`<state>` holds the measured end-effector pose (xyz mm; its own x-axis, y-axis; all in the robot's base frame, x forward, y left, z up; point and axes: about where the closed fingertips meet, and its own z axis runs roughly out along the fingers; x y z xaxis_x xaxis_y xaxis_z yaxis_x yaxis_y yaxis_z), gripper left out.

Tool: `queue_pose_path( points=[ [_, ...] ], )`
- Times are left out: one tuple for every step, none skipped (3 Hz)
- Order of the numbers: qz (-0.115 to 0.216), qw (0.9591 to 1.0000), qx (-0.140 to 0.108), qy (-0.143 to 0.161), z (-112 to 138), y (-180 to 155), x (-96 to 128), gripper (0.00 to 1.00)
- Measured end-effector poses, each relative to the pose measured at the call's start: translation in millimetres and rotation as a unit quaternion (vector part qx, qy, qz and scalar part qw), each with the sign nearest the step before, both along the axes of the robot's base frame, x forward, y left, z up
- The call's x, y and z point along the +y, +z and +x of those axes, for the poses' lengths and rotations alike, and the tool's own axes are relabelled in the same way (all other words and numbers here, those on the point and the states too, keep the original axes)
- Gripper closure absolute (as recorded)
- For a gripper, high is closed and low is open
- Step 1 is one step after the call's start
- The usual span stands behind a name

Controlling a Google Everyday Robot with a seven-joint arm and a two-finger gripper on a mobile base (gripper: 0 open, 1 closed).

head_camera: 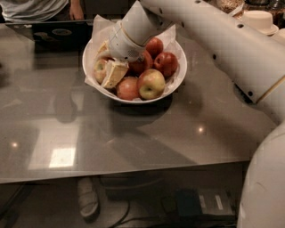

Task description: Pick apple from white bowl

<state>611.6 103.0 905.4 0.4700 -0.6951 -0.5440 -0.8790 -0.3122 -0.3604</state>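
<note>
The white bowl (178, 78), lined with crumpled white paper, stands on the grey table and holds several apples. My gripper (107, 63) reaches down into the bowl's left side. Its cream fingers (114, 74) sit on either side of the apple (99, 69), which shows red and yellow-green skin between them, and they press against it. The wrist hides the apple's upper right part. A mostly yellow-green apple (151, 83) and a red one (128, 88) lie at the bowl's front. Darker red apples (165, 63) lie to the right and behind.
The bowl stands on a glossy grey table (133, 138). A person in a grey shirt (35, 9) stands behind a dark laptop (58, 33) at the far left edge. My white arm (231, 44) crosses the right side. A pale stack (260, 20) sits at the far right.
</note>
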Motion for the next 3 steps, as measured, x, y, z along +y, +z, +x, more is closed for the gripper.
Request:
queue_pose_path(
  points=[
    [0.016,0.9999,0.002,0.004,-1.6,10.1,-0.7,1.00],
    [0.044,0.9989,-0.007,0.012,-7.2,49.3,-6.4,1.00],
    [0.079,0.9964,-0.031,0.010,-12.9,93.5,-18.2,1.00]
  ],
)
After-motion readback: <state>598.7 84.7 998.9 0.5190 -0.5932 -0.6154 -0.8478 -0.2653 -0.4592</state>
